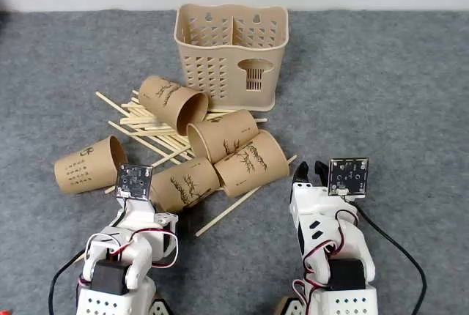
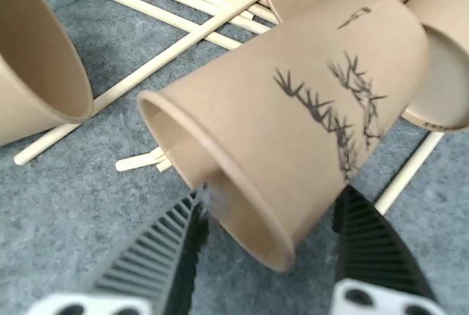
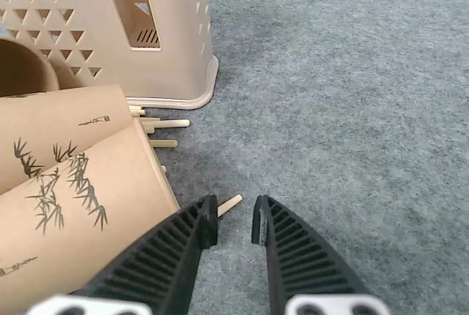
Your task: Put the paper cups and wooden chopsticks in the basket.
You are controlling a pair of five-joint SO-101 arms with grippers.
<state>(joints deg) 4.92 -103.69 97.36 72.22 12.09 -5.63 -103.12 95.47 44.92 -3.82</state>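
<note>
left gripper [image 2: 272, 209]: fingers [image 2: 172, 253] spread wide, one each side of the mouth end of the nearest cup [image 2: 293, 110]. not clamped on it. can't tell if either finger touches the rim. that cup lies on its side on the grey mat [image 1: 381, 95], mouth toward the arm, well in front of the basket [image 1: 220, 73] and a bit left of it in the high view.

right gripper [image 3: 234, 214]: fingers only narrowly apart, small gap, holding nothing. the tip of a long chopstick [image 3: 229, 204] lies on the mat just past the gap. this gripper sits well in front of the basket's right corner.

right cup [image 1: 251, 162] lies on its side just beside that gripper, up against the nearest cup. middle cup [image 1: 222, 135] is behind it, closer to the basket. rear cup [image 1: 174, 102] lies on its side near the basket's front-left corner, resting on the chopstick pile [image 1: 146, 123]. outer cup [image 1: 89, 165] is farthest left of the basket, apart from the rest.

basket stands upright, two compartments. all cups and sticks lie outside it.
</note>
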